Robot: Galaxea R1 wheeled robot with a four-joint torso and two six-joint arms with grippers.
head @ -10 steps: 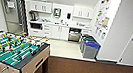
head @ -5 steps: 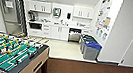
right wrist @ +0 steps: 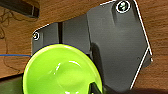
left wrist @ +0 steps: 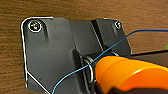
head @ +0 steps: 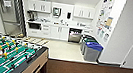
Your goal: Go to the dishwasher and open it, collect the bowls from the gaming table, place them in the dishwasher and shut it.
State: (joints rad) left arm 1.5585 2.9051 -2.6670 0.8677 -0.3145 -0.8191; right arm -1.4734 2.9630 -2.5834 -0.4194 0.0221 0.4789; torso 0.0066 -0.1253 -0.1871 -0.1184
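Dishwasher [head: 74,36] open, far across kitchen. Orange bowl [left wrist: 130,72] by left claw, green bowl [right wrist: 62,71] by right claw; grip can't tell.

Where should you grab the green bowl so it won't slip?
Probably by its rim. The green bowl is round, smooth and glossy, with no handle, so the thin edge is the only part to pinch. Come at the edge from the side, pinching across the wall, because the open mouth faces the right wrist camera and leaves the inside free.

High head view toward kitchenette [head: 59,25]
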